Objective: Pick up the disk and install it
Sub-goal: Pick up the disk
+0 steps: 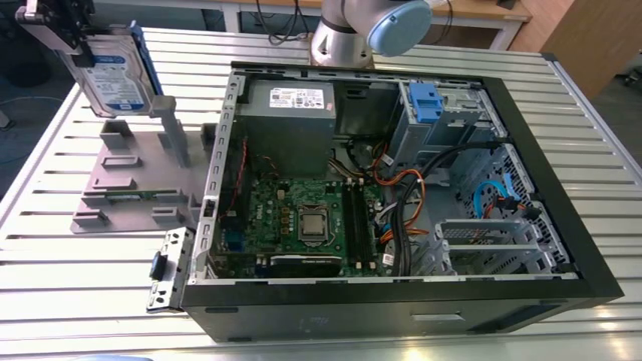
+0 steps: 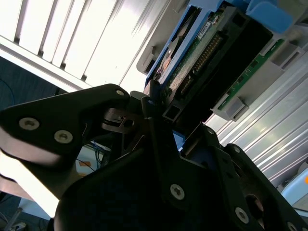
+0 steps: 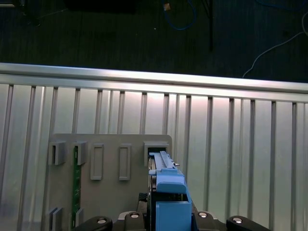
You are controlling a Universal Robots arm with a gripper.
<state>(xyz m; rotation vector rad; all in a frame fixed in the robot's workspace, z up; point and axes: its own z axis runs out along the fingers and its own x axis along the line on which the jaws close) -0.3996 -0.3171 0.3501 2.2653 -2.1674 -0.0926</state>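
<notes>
The disk [image 1: 113, 71] is a silver drive with a white and blue label in a blue bracket. It hangs tilted at the exterior view's far left, over the grey holder plate [image 1: 131, 180], its lower end close to the plate's upright posts. My gripper [image 1: 72, 41] is shut on its upper end. In the first wrist view the disk's blue bracket [image 3: 166, 192] points down at a slot of the holder plate [image 3: 110, 187]. The second wrist view shows the disk's connector edge [image 2: 202, 57] between the dark fingers [image 2: 159, 139].
An open computer case [image 1: 561, 218] lies to the exterior view's right of the plate, with motherboard [image 1: 301, 218], grey power supply [image 1: 291, 105], cables and a bare blue clip [image 1: 426, 101] in the drive bay. The arm's base [image 1: 366, 30] stands behind it. The table [image 1: 60, 278] is slatted metal.
</notes>
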